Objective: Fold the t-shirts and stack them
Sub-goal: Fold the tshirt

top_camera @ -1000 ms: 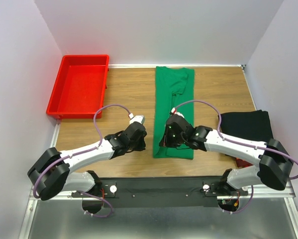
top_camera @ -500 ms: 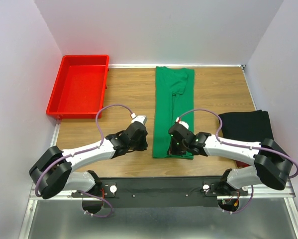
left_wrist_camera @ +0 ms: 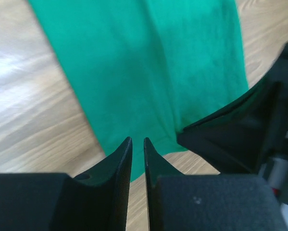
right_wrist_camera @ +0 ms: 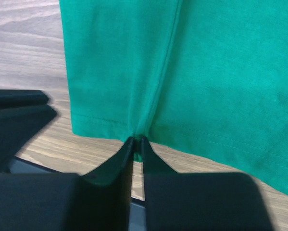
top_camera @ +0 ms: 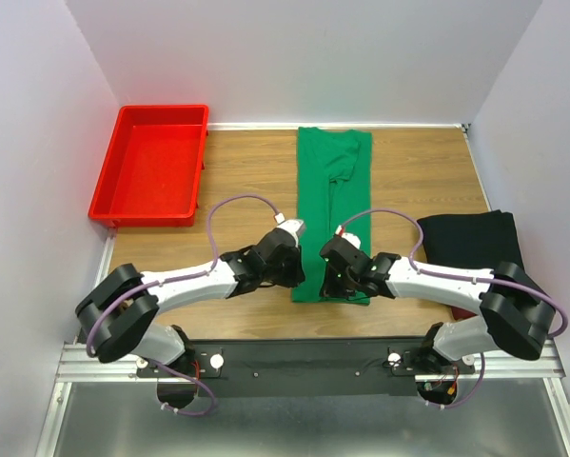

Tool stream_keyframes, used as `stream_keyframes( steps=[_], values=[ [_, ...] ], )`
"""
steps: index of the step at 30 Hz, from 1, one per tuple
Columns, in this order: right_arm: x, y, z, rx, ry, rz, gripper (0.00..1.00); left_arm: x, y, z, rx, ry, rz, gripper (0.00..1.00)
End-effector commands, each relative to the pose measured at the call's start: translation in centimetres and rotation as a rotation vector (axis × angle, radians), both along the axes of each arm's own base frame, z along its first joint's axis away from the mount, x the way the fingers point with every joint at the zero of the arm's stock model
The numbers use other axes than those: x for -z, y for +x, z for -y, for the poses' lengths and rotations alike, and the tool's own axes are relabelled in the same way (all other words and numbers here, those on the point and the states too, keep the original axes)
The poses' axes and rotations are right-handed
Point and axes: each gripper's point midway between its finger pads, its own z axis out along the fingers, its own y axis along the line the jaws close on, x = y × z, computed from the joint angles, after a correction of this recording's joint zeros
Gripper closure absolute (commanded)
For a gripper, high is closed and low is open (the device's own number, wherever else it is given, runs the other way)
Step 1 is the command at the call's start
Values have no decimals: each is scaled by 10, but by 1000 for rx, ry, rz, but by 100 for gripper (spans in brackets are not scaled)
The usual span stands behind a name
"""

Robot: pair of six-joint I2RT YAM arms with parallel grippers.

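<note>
The bright green t-shirt [top_camera: 332, 181] lies as a long narrow strip on the wooden table, running from the back edge towards me. My right gripper [top_camera: 335, 283] is shut on its near hem, and the cloth [right_wrist_camera: 206, 62] puckers into the fingertips [right_wrist_camera: 136, 139]. My left gripper [top_camera: 293, 274] sits at the strip's near left corner. Its jaws [left_wrist_camera: 137, 140] are almost closed with a thin gap, above the green cloth [left_wrist_camera: 148, 62], holding nothing. A folded black t-shirt [top_camera: 470, 238] lies at the right, with a bit of red cloth [top_camera: 462, 311] under its near edge.
A rigid red plastic tray [top_camera: 162, 109] stands at the back left corner. White walls close in the table on three sides. The two grippers are close together, and the right one shows as a black shape in the left wrist view [left_wrist_camera: 240, 130].
My left gripper has moved right, from the bare wood to the green shirt's near left corner. My right gripper has shifted slightly towards me and stays on the near hem.
</note>
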Motion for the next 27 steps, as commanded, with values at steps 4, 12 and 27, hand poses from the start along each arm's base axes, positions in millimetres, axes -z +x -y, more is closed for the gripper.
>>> stream_keyframes(
  steps=[4,12,27],
  values=[
    [-15,7,2,25,15,69,77,29,-17,21,98,28,-60,79],
    [-12,13,-6,33,0,54,87,34,-23,27,101,22,-65,79],
    [-8,41,-43,15,-4,71,78,17,-16,-3,-45,25,-18,76]
  ],
)
